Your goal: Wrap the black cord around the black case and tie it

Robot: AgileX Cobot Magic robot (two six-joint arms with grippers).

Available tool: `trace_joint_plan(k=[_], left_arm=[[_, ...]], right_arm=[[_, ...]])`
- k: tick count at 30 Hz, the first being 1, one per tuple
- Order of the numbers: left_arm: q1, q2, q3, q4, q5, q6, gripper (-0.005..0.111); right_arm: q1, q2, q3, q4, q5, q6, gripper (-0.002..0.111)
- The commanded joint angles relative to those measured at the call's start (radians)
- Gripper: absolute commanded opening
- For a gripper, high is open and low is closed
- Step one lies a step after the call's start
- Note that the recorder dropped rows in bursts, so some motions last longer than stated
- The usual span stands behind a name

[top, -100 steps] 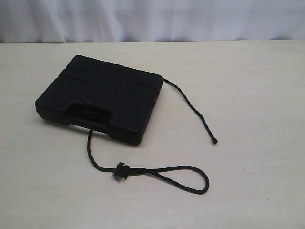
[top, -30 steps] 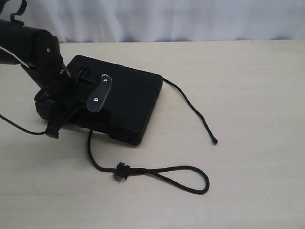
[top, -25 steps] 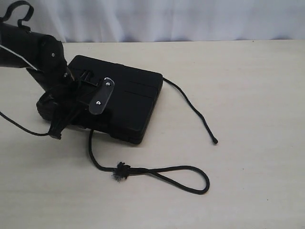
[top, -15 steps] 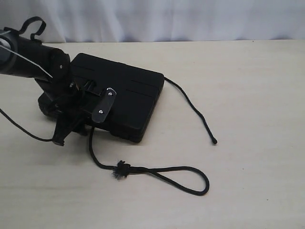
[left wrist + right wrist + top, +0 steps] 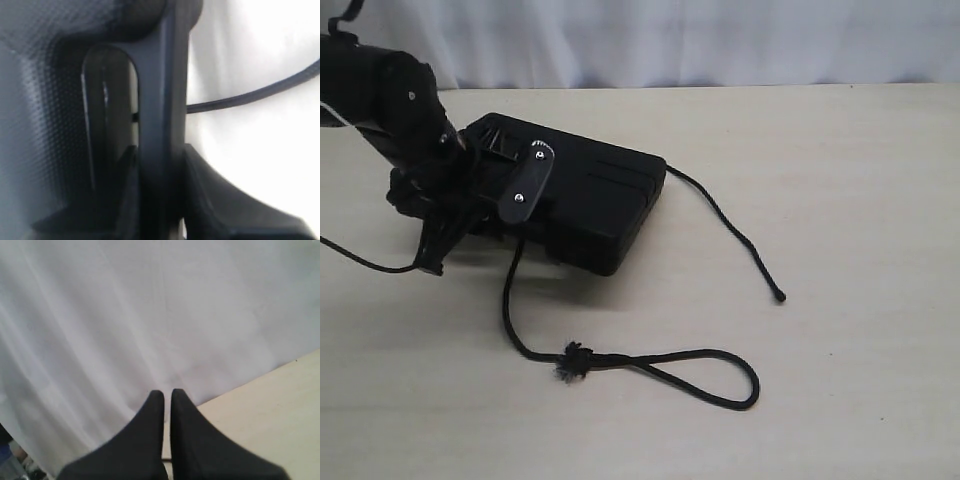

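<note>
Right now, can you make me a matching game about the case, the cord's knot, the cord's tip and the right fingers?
1 black case
2 frayed knot
3 blunt tip
4 right fingers

A pressed together, holding nothing
B on the table, right of the case
C held at its handle by the left fingers
D on the table beside the cord's loop

Pairs: 1-C, 2-D, 3-B, 4-A

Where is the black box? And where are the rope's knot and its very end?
black case [image 5: 605,195]: exterior view, on the ribbed lid.
black cord's knot [image 5: 572,362]: exterior view, on the frayed lump.
black cord's tip [image 5: 779,297]: exterior view, on the blunt end.
</note>
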Motion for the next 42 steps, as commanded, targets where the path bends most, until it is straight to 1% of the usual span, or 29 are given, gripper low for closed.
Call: trace_joint_plan(k=[1, 4, 6, 8, 9, 11, 14, 16, 18, 19, 22, 23, 25, 26, 28, 29, 32, 35, 37, 42], left_arm=[[-0.008, -0.081, -0.006, -0.006, -0.015, 0.003, 0.000], [-0.008, -0.110, -0.006, -0.006, -0.013, 0.003, 0.000], [-0.008, -0.121, -0.006, -0.009, -0.011, 0.003, 0.000], [-0.008, -0.124, -0.006, -0.009, -0.006, 0.003, 0.000], [-0.008, -0.124, -0.006, -0.009, 0.004, 0.003, 0.000], [-0.008, -0.126, -0.006, -0.009, 0.015, 0.003, 0.000], [-0.008, -0.126, -0.006, -0.009, 0.018, 0.003, 0.000], [-0.008, -0.126, -0.006, -0.009, 0.018, 0.003, 0.000], [-0.008, -0.126, -0.006, -0.009, 0.020, 0.003, 0.000], [-0.008, -0.126, -0.006, -0.009, 0.022, 0.003, 0.000], [-0.008, -0.126, -0.006, -0.009, 0.022, 0.003, 0.000], [-0.008, -0.126, -0.006, -0.009, 0.022, 0.000, 0.000], [-0.008, -0.126, -0.006, -0.009, 0.022, 0.000, 0.000], [-0.008, -0.126, -0.006, -0.009, 0.022, 0.000, 0.000], [-0.008, -0.126, -0.006, -0.009, 0.022, 0.000, 0.000], [-0.008, -0.126, -0.006, -0.009, 0.022, 0.000, 0.000], [-0.008, -0.126, -0.006, -0.009, 0.022, 0.000, 0.000], [-0.008, -0.126, -0.006, -0.009, 0.017, -0.002, 0.000], [-0.008, -0.126, -0.006, -0.009, 0.014, -0.002, 0.000], [-0.008, -0.126, -0.006, -0.011, -0.005, -0.009, 0.000]], right_arm=[[0.036, -0.004, -0.012, 0.004, -0.133, 0.052, 0.005], [0.080, -0.004, -0.080, -0.042, -0.182, 0.089, 0.005], [0.112, 0.041, -0.134, -0.188, -0.228, 0.169, 0.005], [0.144, 0.122, -0.175, -0.342, -0.300, 0.307, 0.005], [0.160, 0.183, -0.197, -0.443, -0.352, 0.385, 0.005], [0.189, 0.320, -0.243, -0.641, -0.487, 0.468, 0.005], [0.213, 0.600, -0.341, -0.838, -0.651, 0.474, 0.005], [0.218, 0.769, -0.427, -0.931, -0.677, 0.474, 0.005], [0.218, 0.938, -0.529, -1.014, -0.619, 0.461, 0.005], [0.218, 0.997, -0.568, -1.029, -0.552, 0.446, 0.006], [0.218, 1.192, -0.699, -1.031, -0.335, 0.398, 0.015], [0.218, 1.247, -0.736, -1.031, -0.256, 0.370, 0.020], [0.218, 1.334, -0.793, -1.039, -0.194, 0.316, 0.028], [0.218, 1.381, -0.822, -1.055, -0.179, 0.287, 0.034], [0.218, 1.430, -0.848, -1.085, -0.184, 0.231, 0.042], [0.218, 1.456, -0.863, -1.121, -0.197, 0.198, 0.049], [0.218, 1.478, -0.888, -1.237, -0.174, 0.135, 0.066], [0.218, 1.460, -0.902, -1.331, -0.077, 0.073, 0.081], [0.218, 1.434, -0.902, -1.335, -0.049, 0.018, 0.085], [0.218, 1.361, -0.880, -1.330, 0.002, 0.016, 0.081]])
